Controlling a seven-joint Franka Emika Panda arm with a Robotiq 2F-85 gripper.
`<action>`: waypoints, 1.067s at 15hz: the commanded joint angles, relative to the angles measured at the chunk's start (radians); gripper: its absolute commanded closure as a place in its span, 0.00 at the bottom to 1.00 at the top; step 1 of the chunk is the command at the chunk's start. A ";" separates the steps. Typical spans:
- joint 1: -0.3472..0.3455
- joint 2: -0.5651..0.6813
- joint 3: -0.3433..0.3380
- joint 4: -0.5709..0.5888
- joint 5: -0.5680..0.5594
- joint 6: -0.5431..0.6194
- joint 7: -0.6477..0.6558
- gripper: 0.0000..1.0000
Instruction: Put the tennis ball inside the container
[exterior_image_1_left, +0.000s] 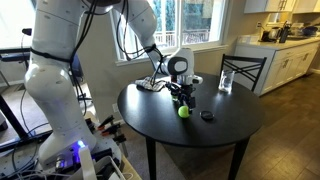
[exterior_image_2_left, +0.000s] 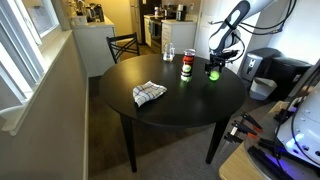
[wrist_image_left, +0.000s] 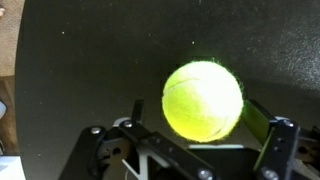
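Observation:
The tennis ball (exterior_image_1_left: 184, 112) is a fuzzy yellow-green ball resting on the round black table (exterior_image_1_left: 160, 125). It also shows in the other exterior view (exterior_image_2_left: 213, 72) and fills the middle of the wrist view (wrist_image_left: 203, 100). My gripper (wrist_image_left: 195, 106) is open and straddles the ball. The right finger is close against it and a gap shows on the left. In both exterior views the gripper (exterior_image_1_left: 182, 98) (exterior_image_2_left: 215, 63) hangs just above the ball. The container (exterior_image_2_left: 186, 65), a narrow clear canister with a red and black label, stands upright beside the ball.
A shorter clear glass (exterior_image_1_left: 226, 82) (exterior_image_2_left: 167, 53) stands near the table's edge. A small black disc (exterior_image_1_left: 207, 115) lies next to the ball. A checked cloth (exterior_image_2_left: 149, 93) (exterior_image_1_left: 150, 85) lies on the table. A dark chair (exterior_image_1_left: 243, 68) stands behind the table.

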 joint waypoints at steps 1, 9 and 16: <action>0.006 0.013 -0.005 0.000 -0.015 0.012 0.019 0.00; 0.003 0.017 -0.002 -0.001 -0.010 0.014 0.014 0.56; -0.010 -0.177 0.003 -0.053 0.004 -0.044 -0.024 0.58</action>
